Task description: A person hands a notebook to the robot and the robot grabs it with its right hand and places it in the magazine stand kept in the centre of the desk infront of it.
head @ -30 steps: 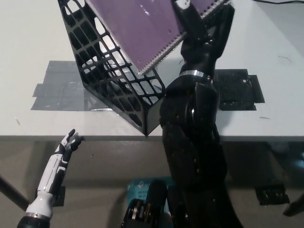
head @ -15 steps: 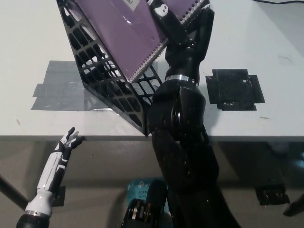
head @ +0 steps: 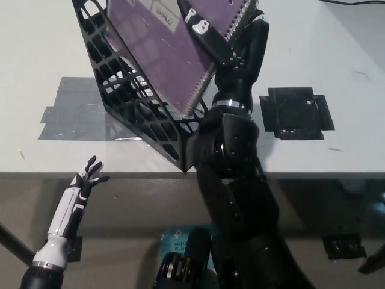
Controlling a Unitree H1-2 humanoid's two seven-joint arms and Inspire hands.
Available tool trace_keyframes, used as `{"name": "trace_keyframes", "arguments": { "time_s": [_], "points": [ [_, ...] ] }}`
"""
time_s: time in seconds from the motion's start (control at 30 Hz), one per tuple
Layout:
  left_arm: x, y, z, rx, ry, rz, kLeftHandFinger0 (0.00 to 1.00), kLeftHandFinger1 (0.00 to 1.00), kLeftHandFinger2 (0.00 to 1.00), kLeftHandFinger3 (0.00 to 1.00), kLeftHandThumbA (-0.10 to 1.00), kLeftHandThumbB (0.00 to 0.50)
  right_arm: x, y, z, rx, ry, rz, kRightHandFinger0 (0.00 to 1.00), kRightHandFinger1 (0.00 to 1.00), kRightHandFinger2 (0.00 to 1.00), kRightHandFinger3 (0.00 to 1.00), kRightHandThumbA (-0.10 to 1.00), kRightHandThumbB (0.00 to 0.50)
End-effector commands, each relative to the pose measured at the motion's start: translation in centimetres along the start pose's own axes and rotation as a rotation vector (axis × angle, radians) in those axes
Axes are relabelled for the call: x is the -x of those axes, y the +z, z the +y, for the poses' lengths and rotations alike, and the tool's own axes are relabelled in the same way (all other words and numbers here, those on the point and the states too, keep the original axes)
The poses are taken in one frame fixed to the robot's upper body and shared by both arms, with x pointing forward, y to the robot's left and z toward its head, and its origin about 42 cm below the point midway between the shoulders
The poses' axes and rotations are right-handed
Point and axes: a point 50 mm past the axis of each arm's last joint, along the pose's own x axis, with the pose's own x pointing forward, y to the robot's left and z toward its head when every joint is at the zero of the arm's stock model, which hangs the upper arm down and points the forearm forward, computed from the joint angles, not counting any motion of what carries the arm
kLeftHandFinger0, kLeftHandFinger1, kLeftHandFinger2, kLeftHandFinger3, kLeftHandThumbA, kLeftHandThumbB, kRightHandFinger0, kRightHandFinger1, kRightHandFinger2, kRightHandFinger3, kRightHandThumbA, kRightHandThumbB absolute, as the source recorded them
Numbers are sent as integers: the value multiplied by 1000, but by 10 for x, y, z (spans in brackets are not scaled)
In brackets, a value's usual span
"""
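My right hand [head: 225, 36] is closed on the purple spiral notebook [head: 162, 48], gripping it at its right, coil-bound edge near the far end of the scene. The notebook is tilted, and its lower corner sits inside the black wire-mesh magazine stand [head: 135, 102], lying against the stand's slanted lattice wall. A small white label shows on the cover near its far edge. My black arm rises from the near right and crosses just in front of the stand's right end.

The stand rests on the white surface [head: 337, 84], partly over a patch of grey tape [head: 69, 114] on the left. A square of black tape [head: 296, 113] lies on the surface to the right of my arm, apart from the stand.

My left hand [head: 89, 174] hangs low at the near left, below the edge of the surface, empty, with its fingers spread apart.
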Motion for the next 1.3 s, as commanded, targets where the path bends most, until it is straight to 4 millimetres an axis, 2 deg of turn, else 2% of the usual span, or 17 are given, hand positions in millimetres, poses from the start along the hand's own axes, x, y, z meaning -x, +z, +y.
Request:
{"name": "trace_keyframes", "arguments": {
  "time_s": [0.0,0.03,0.07,0.1,0.3,0.57,0.6,0.63,0.83,0.9,0.93,0.97,1.0,1.07,1.1,1.17,1.27],
  "points": [
    [-6,15,3,-13,-1,-87,1000,1000,1000,1000,1000,500,0,24,18,211,320,-112,1000,1000,1000,1000,1000,361],
    [-6,15,3,-17,-1,-87,1000,1000,1000,1000,1000,500,0,25,18,227,353,-106,1000,1000,1000,1000,1000,381],
    [-6,15,3,-19,-1,-88,1000,1000,1000,1000,1000,500,1,26,18,239,374,-100,1000,1000,1000,1000,1000,381],
    [-6,16,3,-17,0,-89,1000,1000,1000,1000,1000,500,1,26,18,253,399,-93,1000,1000,1000,1000,1000,410],
    [-13,18,3,-4,-5,-98,1000,1000,1000,1000,1000,500,-2,34,19,249,463,-73,1000,1000,1000,1000,1000,445],
    [-17,19,5,-4,-11,-101,1000,1000,1000,1000,1000,500,-3,50,21,152,464,-102,1000,1000,1000,1000,1000,427],
    [-18,20,5,-14,-12,-103,1000,1000,1000,1000,1000,500,-4,54,22,134,454,-109,1000,1000,1000,1000,1000,461],
    [-20,20,6,-25,-12,-106,1000,1000,1000,1000,1000,500,-7,65,23,103,438,-133,1000,1000,1000,1000,1000,467],
    [-20,19,6,-32,-10,-104,1000,1000,1000,1000,1000,486,-6,92,13,94,416,-201,1000,1000,1000,1000,1000,407],
    [-23,21,7,-30,-6,-110,1000,1000,1000,1000,1000,492,-3,115,-5,126,425,-258,1000,1000,1000,1000,1000,409],
    [-23,21,7,-30,-6,-110,1000,1000,1000,1000,1000,493,-3,115,-5,126,425,-258,1000,1000,1000,1000,1000,407],
    [-24,21,6,-29,-3,-111,1000,1000,1000,1000,1000,498,0,126,-16,140,434,-290,1000,1000,1000,1000,1000,383],
    [-24,21,6,-29,-3,-111,1000,1000,1000,1000,1000,499,1,129,-19,143,437,-297,1000,1000,1000,1000,1000,382],
    [-20,19,4,-33,-5,-101,1000,1000,1000,1000,1000,500,10,140,-41,195,450,-350,1000,1000,1000,1000,1000,364],
    [-19,18,4,-35,-6,-98,1000,1000,1000,1000,1000,500,13,143,-47,211,453,-363,1000,1000,1000,1000,1000,364],
    [-11,14,2,-39,-6,-82,1000,1000,1000,1000,1000,500,32,148,-81,275,482,-352,1000,1000,1000,1000,1000,372],
    [-1,10,-2,-28,-4,-63,1000,1000,1000,1000,1000,500,50,147,-111,335,494,-317,1000,1000,1000,1000,1000,363]
  ]
}}
